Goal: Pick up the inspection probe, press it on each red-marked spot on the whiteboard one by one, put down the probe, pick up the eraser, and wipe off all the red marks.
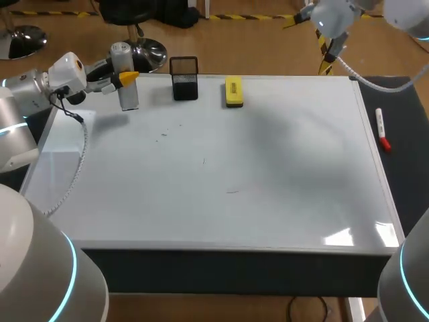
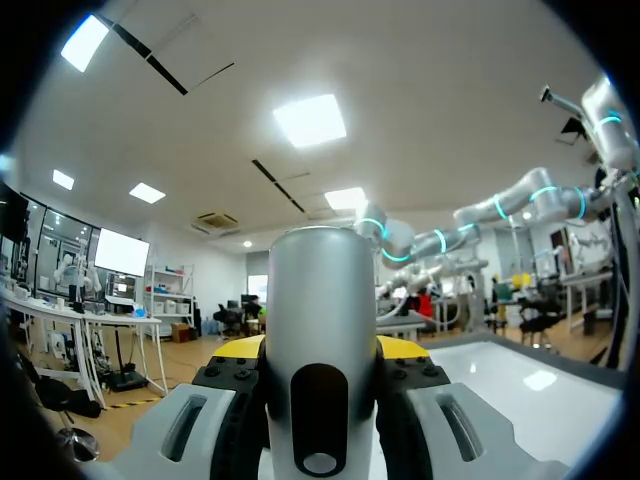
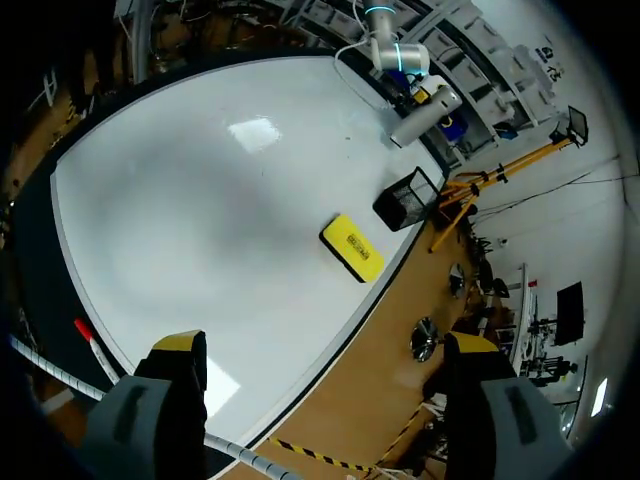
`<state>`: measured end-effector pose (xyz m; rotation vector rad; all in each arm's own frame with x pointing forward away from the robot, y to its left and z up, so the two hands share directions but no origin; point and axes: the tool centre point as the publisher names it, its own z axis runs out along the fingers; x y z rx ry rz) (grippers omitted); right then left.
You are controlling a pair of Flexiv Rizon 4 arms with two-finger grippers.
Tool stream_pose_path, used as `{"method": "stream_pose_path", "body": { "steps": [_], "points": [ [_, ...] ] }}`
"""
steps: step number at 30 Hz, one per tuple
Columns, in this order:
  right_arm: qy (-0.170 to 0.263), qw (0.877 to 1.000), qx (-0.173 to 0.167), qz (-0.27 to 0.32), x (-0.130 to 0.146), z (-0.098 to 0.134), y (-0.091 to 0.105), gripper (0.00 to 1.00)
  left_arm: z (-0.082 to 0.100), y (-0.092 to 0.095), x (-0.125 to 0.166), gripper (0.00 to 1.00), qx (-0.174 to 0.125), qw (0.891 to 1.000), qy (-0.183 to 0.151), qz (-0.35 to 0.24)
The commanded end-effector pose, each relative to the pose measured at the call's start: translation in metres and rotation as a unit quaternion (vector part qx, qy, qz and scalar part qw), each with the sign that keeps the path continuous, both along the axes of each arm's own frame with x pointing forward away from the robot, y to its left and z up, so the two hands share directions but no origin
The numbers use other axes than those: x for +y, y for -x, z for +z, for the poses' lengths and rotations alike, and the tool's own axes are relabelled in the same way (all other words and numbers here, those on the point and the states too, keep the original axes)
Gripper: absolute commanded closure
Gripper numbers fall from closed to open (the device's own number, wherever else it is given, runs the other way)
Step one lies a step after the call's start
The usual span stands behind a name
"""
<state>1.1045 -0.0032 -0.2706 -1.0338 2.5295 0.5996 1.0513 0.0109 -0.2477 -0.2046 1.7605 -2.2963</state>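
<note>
The inspection probe [image 1: 125, 75], a silver cylinder, stands upright over the far left corner of the whiteboard [image 1: 281, 168]; whether it touches the board I cannot tell. My left gripper [image 1: 126, 79] is shut on it from both sides. In the left wrist view the probe [image 2: 320, 290] fills the gap between that gripper's [image 2: 320, 352] fingers. The yellow eraser [image 1: 233, 91] lies at the far edge near the middle, also seen from the right wrist [image 3: 352, 248]. My right gripper [image 3: 330, 345] hangs open and empty high over the far right side. I see only faint dark strokes on the board, no red marks.
A black mesh holder [image 1: 184, 78] stands between the probe and the eraser. A red-capped marker [image 1: 382, 129] lies on the dark mat to the right of the board.
</note>
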Motion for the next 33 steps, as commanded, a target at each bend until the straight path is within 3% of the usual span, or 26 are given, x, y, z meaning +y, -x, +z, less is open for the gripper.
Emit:
{"method": "stream_pose_path", "body": {
  "steps": [1,21,27,33],
  "points": [
    [-0.001,1.000,-0.009,-0.003,-0.003,0.002,0.009,0.00,0.001,0.001,0.000,1.00,-0.001,1.000,-0.001,0.002],
    [-0.001,1.000,-0.009,-0.003,-0.003,0.002,0.009,0.00,0.001,0.004,-0.003,1.00,0.002,1.000,0.006,-0.001],
    [-0.001,1.000,-0.009,-0.003,-0.003,0.002,0.009,0.00,0.016,-0.009,-0.015,1.00,-0.018,0.999,0.017,-0.023],
    [-0.001,1.000,-0.009,-0.003,-0.003,0.002,0.009,0.00,0.044,-0.030,-0.035,1.00,-0.052,0.997,0.020,-0.056]
  ]
}}
